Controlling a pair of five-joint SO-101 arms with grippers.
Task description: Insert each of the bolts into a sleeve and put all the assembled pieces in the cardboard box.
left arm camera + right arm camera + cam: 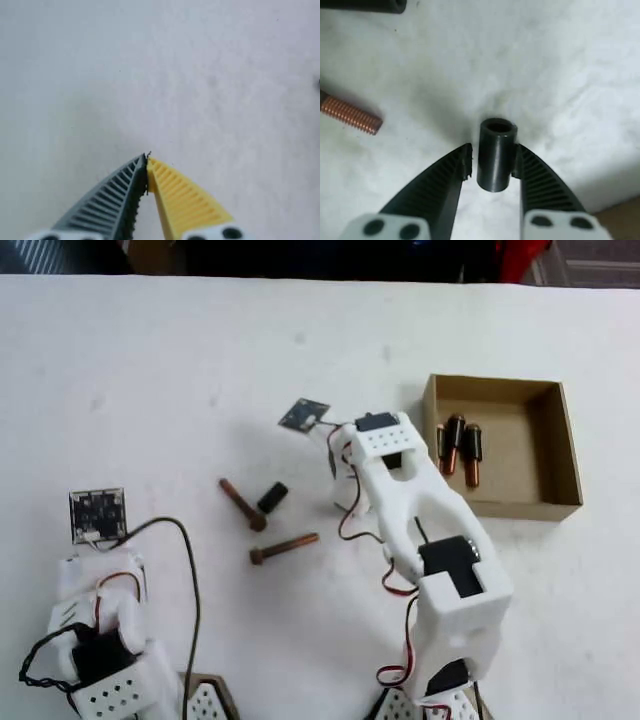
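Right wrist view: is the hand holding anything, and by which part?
Not firmly held. The right hand straddles the short black cylindrical sleeve across its side wall; one finger touches, a gap shows at the other. Left hand: shut, empty.

I see a matt black sleeve (496, 154), a coppery threaded metal bolt (351, 116) and a plain brown cardboard box (512, 445).

left arm (100, 640): folded back, low at the near left of the high view | left gripper (146, 161): pointed downward, grey and yellow fingers closed tip to tip | right arm (425, 515): stretched forward, right of centre in the high view | right gripper (493, 152): pointed downward, black fingers parted
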